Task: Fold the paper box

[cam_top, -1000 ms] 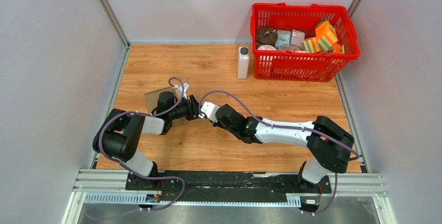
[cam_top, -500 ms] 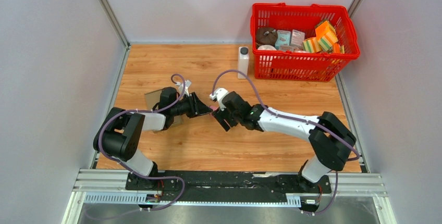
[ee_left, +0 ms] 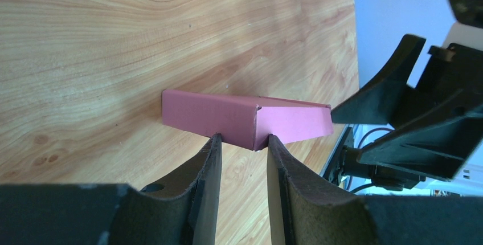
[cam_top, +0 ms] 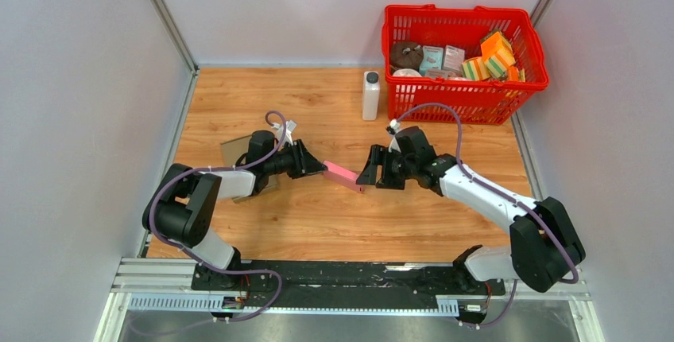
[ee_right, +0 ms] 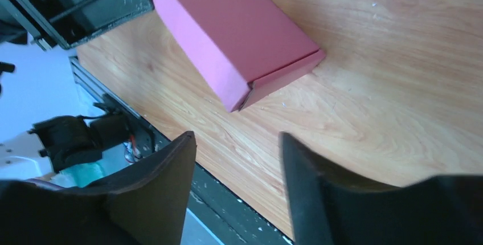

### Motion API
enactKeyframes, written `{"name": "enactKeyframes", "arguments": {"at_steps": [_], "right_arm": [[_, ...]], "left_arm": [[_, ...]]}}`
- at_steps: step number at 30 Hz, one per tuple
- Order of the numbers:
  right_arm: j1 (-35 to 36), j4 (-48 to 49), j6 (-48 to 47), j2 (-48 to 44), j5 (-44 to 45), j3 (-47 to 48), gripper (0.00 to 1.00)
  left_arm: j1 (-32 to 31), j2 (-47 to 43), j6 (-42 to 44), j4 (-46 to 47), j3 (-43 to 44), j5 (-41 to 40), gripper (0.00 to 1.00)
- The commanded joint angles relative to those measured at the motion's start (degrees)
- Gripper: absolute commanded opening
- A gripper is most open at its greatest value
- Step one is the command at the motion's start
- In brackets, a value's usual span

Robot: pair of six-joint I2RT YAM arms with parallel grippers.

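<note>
Paper box (cam_top: pixel 344 175), pink and closed into a flat slab, is held above the bench (cam_top: pixel 318 227) between the two arms, slanting from far left to near right. The left pincer (cam_top: pixel 317 169) grips its left end between its fingers. In the left wrist view bare wood shows between them, and their tips reach the card's edge on either side of a crease. They have hold of it. The right pincer (cam_top: pixel 367 178) stands spread wide just off the right end, clear of the card.

The box looks to be passing from the left pincer to the right; the panels are shut, and a thin seam at the right end marks a tucked flap. Next, I judge, the right pincer should close on the right end to take the box. Meanwhile the left one holds the far end so the light card does not fall.
</note>
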Motion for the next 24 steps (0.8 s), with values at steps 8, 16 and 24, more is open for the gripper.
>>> {"name": "enactKeyframes", "arguments": {"at_steps": [8,16,24], "right_arm": [[-4.1,13.7,3.2,5.6,-10.0,-1.6,0.51],[-4.0,15.5,0.6,9.5,-9.8,-3.9,0.32],[-3.3,17.6,-3.4,11.4,-6.7,-8.3,0.08]], "left_arm": [[-0.8,2.3,5.8,-11.7,-1.6,-7.0,0.33],[-0.8,2.4,6.7,-12.6,-1.7,-7.5,0.32],[-0.7,0.3,6.7,-12.3,-4.7,-8.4,0.30]]}}
